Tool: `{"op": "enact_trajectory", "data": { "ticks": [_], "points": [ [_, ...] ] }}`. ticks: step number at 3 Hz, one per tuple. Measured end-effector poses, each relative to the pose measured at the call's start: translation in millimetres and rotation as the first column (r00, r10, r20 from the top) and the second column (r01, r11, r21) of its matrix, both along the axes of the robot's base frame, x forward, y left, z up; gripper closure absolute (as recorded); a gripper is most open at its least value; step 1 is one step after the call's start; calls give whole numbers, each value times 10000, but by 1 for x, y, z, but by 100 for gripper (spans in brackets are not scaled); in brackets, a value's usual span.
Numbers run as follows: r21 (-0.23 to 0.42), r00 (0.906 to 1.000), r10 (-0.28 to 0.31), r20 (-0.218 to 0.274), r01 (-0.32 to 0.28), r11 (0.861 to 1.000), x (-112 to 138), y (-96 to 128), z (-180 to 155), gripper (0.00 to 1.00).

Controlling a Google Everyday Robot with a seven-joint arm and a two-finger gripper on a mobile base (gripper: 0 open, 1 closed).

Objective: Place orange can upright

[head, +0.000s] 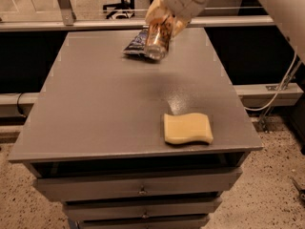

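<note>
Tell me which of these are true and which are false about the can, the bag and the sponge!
1. The gripper holds the can. True.
2. The can stands upright. False: it is tilted in the gripper, over the far part of the table.
3. The sponge lies near the table's front right corner. True.
4. The bag lies on the sponge. False: it lies at the far side by the can, apart from the sponge.

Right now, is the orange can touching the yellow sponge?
Apart. The camera view shows the gripper holding the orange can at the far edge of the table, a wide bare stretch from the yellow sponge near the front.
</note>
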State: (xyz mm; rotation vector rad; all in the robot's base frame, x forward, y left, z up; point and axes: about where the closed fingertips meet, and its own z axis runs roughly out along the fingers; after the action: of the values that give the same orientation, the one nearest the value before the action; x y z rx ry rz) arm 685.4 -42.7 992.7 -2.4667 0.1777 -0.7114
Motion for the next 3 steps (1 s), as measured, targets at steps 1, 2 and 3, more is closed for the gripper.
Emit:
{"op": "enact_trajectory", "data": {
  "ticks": [1, 2, 3],
  "points": [
    [879, 9935, 997, 541, -1041, 9907, -14, 3, -45, 100],
    [1094, 9860, 530, 1581, -708, 9915, -11, -32, -32, 100],
    [426, 9553, 1099, 2746, -1262, 9911, -19, -25, -42, 100]
  ]
}}
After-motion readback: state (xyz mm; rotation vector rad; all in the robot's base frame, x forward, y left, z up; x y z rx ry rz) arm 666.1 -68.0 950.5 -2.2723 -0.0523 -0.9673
